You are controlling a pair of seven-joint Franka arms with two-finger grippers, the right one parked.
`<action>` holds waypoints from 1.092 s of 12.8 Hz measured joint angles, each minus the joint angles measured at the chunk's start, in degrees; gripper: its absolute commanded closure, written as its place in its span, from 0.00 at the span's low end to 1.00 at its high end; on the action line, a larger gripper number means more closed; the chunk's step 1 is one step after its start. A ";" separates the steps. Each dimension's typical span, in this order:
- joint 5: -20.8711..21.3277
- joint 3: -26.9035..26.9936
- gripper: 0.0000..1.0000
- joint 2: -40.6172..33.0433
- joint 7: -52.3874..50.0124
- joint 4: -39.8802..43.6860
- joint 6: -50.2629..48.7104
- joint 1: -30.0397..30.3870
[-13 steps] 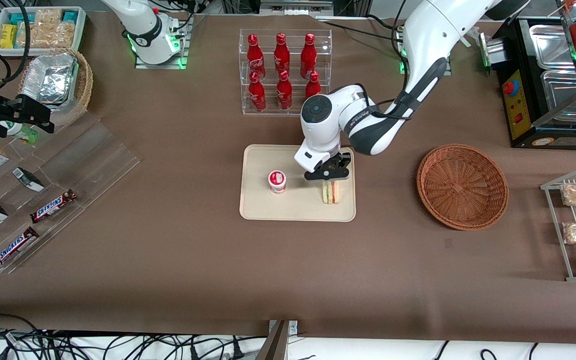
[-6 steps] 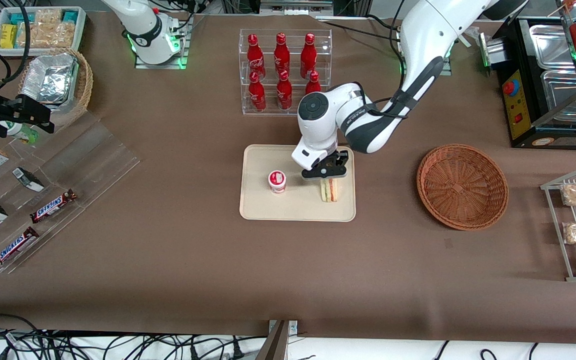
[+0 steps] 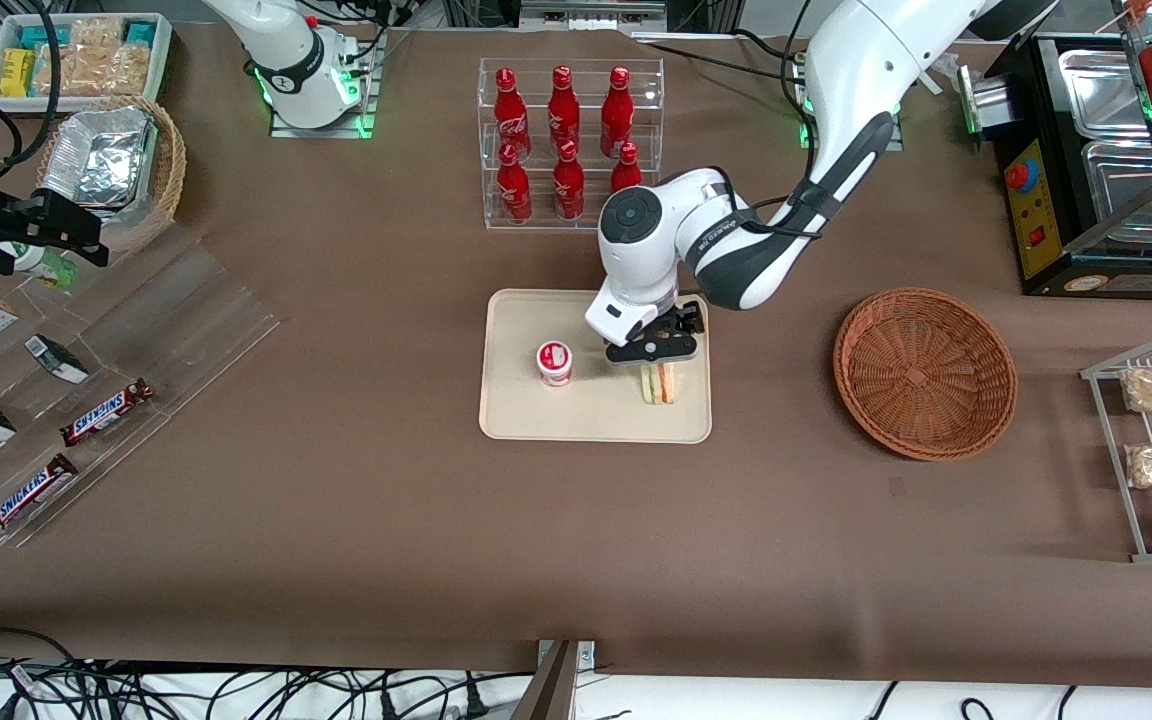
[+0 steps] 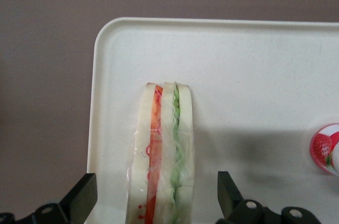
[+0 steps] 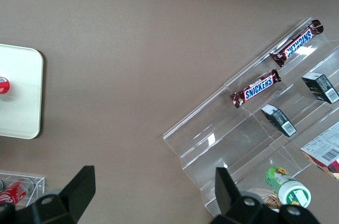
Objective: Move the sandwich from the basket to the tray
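Sandwich [image 3: 659, 384] on the tray [image 3: 496, 400], standing on its cut edge, close to the rim at the working arm's end, wrapped in clear film with red and green filling lines showing between pale bread. Directly above it, gripper [image 3: 656, 347], spread wide: in the wrist view, one dark finger [image 4: 82, 200] on each flank of the sandwich [image 4: 161, 150] with bare tray [image 4: 265, 75] in both gaps, gripping nothing. Fingertips in view there, but no telling how low they reach. In the front view, the sandwich's end farther from the camera hidden under the gripper body; fingers themselves hard to make out. At nine o'clock from the sandwich, apart from it, a small red-and-white lidded cup [image 3: 555, 362], only half caught in the wrist view [image 4: 326, 150]. At three o'clock from the tray, well apart, basket [image 3: 924, 372] with nothing visible inside. At twelve o'clock from the tray, clear rack of red bottles [image 3: 561, 140], one bottle partly covered by the arm.
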 measured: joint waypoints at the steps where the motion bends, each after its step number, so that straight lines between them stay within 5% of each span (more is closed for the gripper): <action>1: 0.00 -0.01 0.00 -0.50 0.00 0.58 -0.08 0.48; 5: -3.77 -0.14 0.00 -4.66 1.98 4.45 -5.74 3.36; 10: -12.74 -0.16 0.00 -6.29 13.71 19.52 -22.87 7.06; 14: -16.82 -0.16 0.00 -7.21 24.49 24.31 -27.13 14.17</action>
